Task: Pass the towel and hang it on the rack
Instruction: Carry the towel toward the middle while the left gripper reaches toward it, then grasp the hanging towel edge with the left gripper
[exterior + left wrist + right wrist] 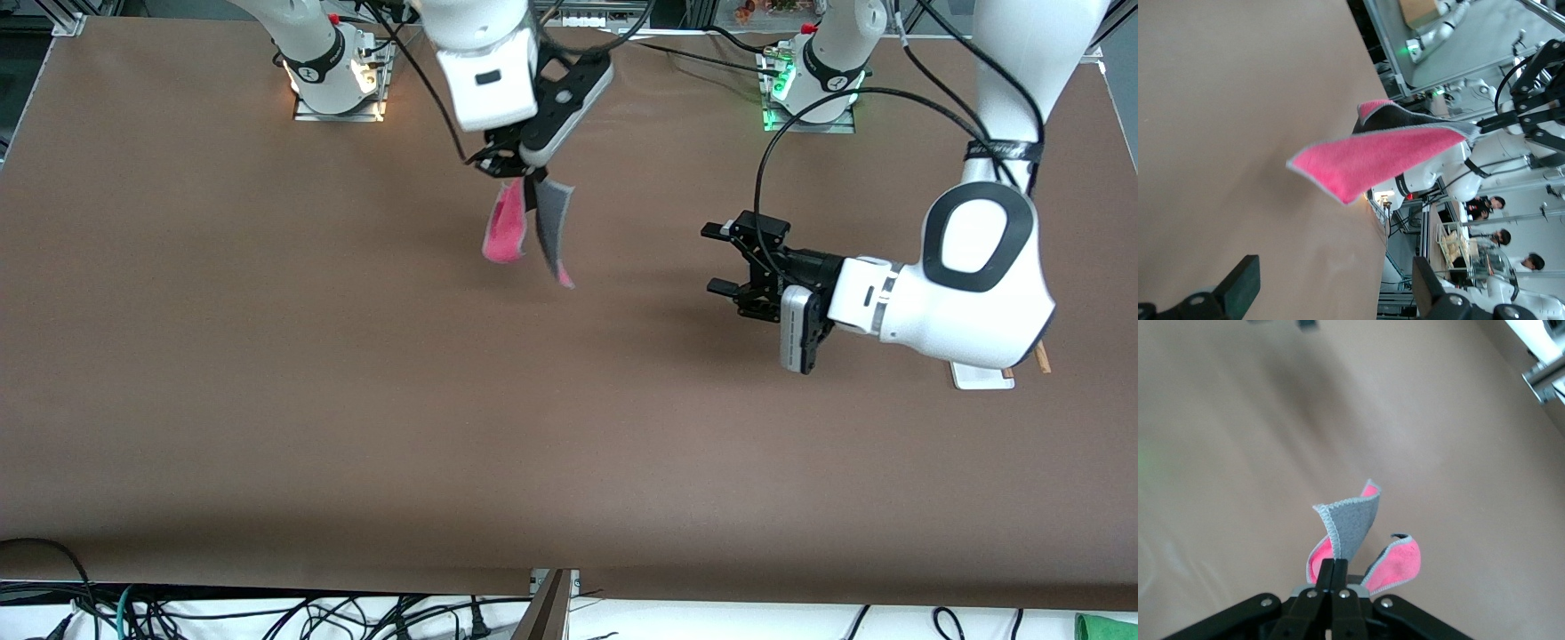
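Observation:
My right gripper (524,182) is shut on the towel (524,229) and holds it in the air over the table's middle, toward the robots' bases. The towel hangs folded, pink-red and dark grey with a pale edge; it also shows in the right wrist view (1353,532) and in the left wrist view (1371,157). My left gripper (718,260) is open and empty, held sideways over the table, its jaws facing the towel with a clear gap between. Of the rack, only a corner of the white base (978,377) and a wooden rod tip (1041,358) show under the left arm.
The brown table (356,400) is bare around the towel. The two arm bases (333,80) (813,84) stand at the robots' edge. Cables lie past the table's edge nearest the front camera.

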Available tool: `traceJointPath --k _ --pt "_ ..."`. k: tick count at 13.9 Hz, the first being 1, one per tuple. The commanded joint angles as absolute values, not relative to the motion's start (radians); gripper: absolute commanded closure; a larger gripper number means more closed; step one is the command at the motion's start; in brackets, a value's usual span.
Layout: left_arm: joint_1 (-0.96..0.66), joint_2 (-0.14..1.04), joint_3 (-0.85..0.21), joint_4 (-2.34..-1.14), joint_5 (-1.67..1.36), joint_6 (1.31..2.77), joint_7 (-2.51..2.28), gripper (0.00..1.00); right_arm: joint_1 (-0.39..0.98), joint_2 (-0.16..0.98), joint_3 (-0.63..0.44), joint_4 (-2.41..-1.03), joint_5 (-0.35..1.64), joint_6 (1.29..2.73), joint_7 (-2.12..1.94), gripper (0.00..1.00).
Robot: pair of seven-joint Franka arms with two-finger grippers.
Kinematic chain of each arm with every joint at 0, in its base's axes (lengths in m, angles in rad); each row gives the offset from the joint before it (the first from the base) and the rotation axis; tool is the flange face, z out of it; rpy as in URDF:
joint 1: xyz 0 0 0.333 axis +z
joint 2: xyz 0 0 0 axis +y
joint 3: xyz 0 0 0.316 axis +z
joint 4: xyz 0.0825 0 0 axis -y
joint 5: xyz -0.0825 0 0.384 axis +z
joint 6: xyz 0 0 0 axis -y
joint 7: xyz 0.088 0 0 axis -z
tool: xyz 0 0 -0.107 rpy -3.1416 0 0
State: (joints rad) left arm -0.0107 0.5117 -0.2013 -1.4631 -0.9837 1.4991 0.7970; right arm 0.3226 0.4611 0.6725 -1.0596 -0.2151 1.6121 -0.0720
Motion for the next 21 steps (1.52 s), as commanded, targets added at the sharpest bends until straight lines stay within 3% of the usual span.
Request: traceJointPath --k 1,5,10,13,18,19,20,21 --pt "-0.028 0.618 -0.227 -1.447 -1.112 1.497 1.001 0.0 0.308 0.468 0.741 -1.029 -0.212 1.656 -0.055 1.0" --pt "-0.057 0.65 -0.229 -1.462 -1.131 1.499 1.211 0.0 0.308 0.469 0.782 -1.029 -0.212 1.759 -0.012 1.0" --pt "-0.066 0.652 -0.232 -1.473 -1.138 1.448 1.328 0.01 0.31 0.479 0.782 -1.029 -0.212 1.778 -0.012 1.0" --pt "-0.077 0.653 -0.238 -1.471 -1.156 1.448 1.364 0.43 0.31 0.479 0.781 -1.031 -0.213 1.778 -0.012 1.0" --pt "-0.09 0.66 -0.236 -1.471 -1.177 1.457 1.368 0.43 0.313 0.486 0.782 -1.035 -0.213 1.824 -0.012 1.0" --pt "-0.091 0.66 -0.236 -1.473 -1.175 1.456 1.373 0.64 0.313 0.489 0.782 -1.035 -0.213 1.824 -0.012 1.0" --pt "-0.089 0.66 -0.236 -1.474 -1.175 1.454 1.382 0.93 0.314 0.491 0.782 -1.035 -0.213 1.824 -0.012 1.0" --pt "-0.086 0.66 -0.236 -1.474 -1.175 1.453 1.406 1.0 0.314 0.494 0.782 -1.037 -0.213 1.824 -0.012 1.0"
